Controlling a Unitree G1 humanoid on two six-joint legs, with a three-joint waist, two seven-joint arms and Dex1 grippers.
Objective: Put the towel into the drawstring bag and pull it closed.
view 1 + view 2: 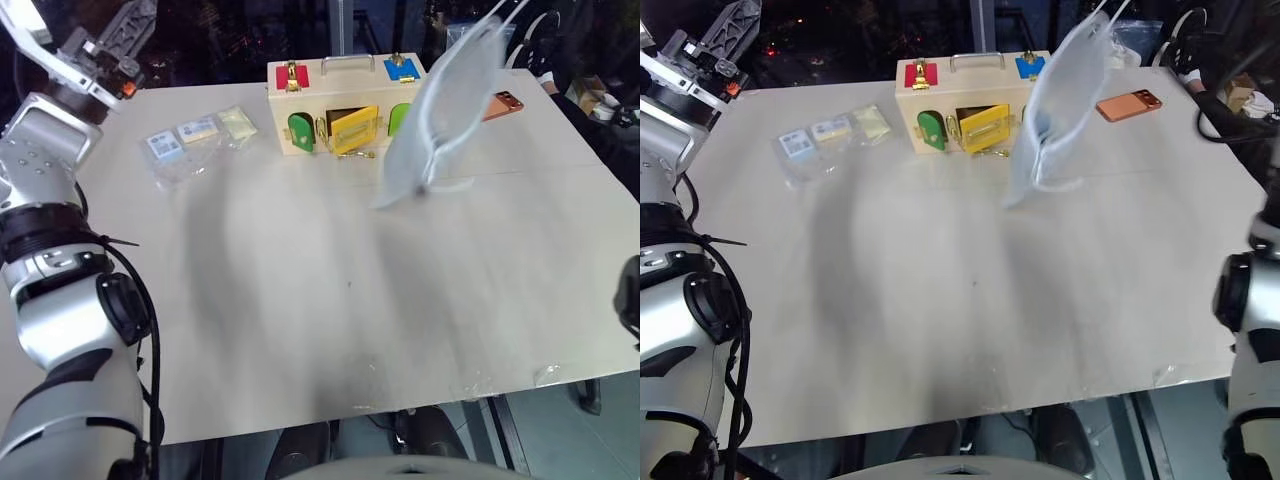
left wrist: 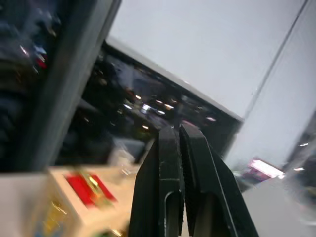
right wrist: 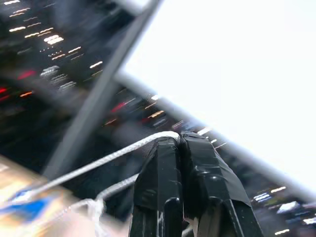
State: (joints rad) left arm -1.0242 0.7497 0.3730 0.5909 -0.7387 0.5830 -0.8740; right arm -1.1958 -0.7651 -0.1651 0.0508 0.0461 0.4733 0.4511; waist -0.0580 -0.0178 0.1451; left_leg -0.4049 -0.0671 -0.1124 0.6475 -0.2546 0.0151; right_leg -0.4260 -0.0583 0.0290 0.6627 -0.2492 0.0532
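Right wrist view: the right gripper [image 3: 178, 140] is clenched on the white cord [image 3: 98, 160] of the drawstring bag [image 1: 440, 110], which hangs above the table [image 1: 330, 300] at upper right of the head view. The left gripper [image 2: 177, 136] is clenched empty.

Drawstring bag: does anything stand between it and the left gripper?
Nothing visible in the air. The drawstring bag hangs by its cord from the right gripper; the left gripper is raised apart. Only the wooden box stands lower, on the table.
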